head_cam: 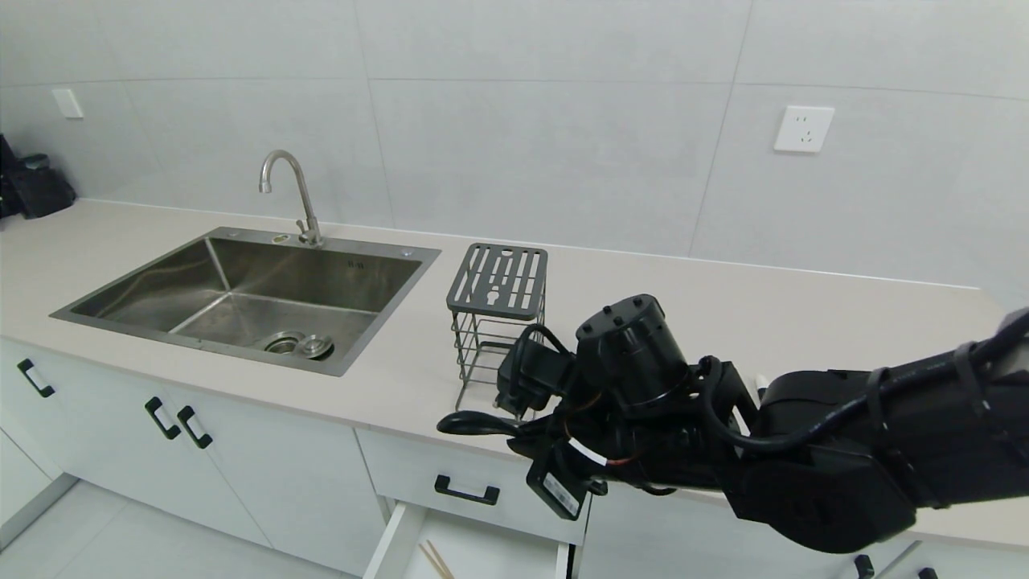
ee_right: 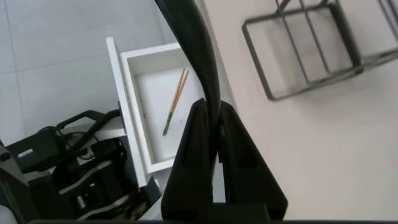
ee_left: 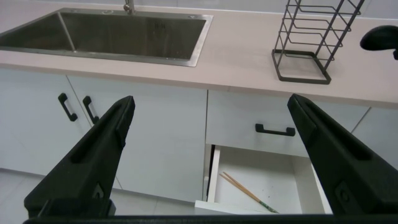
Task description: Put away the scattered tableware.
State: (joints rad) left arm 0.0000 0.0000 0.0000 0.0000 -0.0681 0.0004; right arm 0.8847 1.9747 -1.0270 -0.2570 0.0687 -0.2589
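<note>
A black spoon (head_cam: 470,422) juts over the counter's front edge, its handle (ee_right: 196,50) clamped in my right gripper (ee_right: 214,118), which is shut on it. The spoon's bowl (ee_left: 380,38) hangs high above the open white drawer (head_cam: 386,547). A pair of wooden chopsticks (ee_left: 249,191) lies inside that drawer (ee_left: 214,174), visible also from the right wrist as chopsticks (ee_right: 175,99) on the drawer floor (ee_right: 149,130). My left gripper (ee_left: 211,102) is open and holds nothing, held above counter height in front of the cabinets and facing the drawer.
A dark wire rack (head_cam: 497,314) stands on the counter just behind the right arm. A steel sink (head_cam: 241,297) with a faucet (head_cam: 293,193) lies to the left. Cabinet doors with black handles (head_cam: 173,418) sit below the counter.
</note>
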